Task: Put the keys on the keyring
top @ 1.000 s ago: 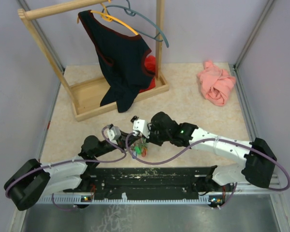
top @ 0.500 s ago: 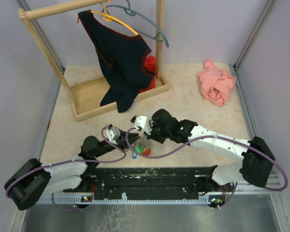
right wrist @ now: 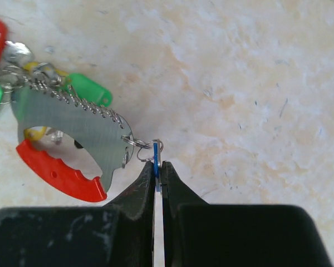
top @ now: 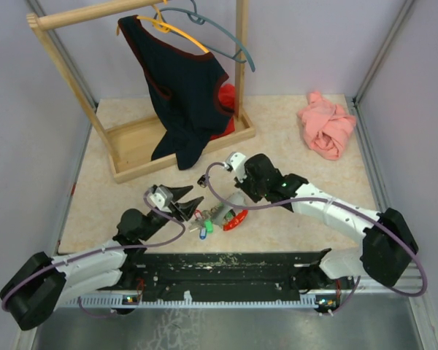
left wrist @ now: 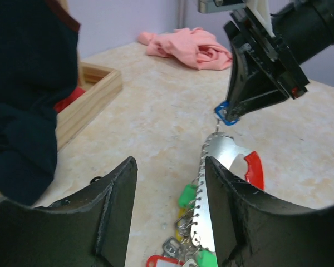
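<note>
We see the right gripper point(right wrist: 157, 168) clenched on a small blue key head point(right wrist: 155, 153), which a little ring joins to one end of the metal keyring plate point(right wrist: 72, 119). The other keys point(left wrist: 187, 196) lie at the plate's opposite end, just below the left gripper point(left wrist: 168, 164), whose fingers stand apart and grasp nothing.

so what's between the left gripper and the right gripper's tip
The silvery toothed plate with keys along its edge, its blue ring pinched by the right gripper; left wrist view shows it.
</note>
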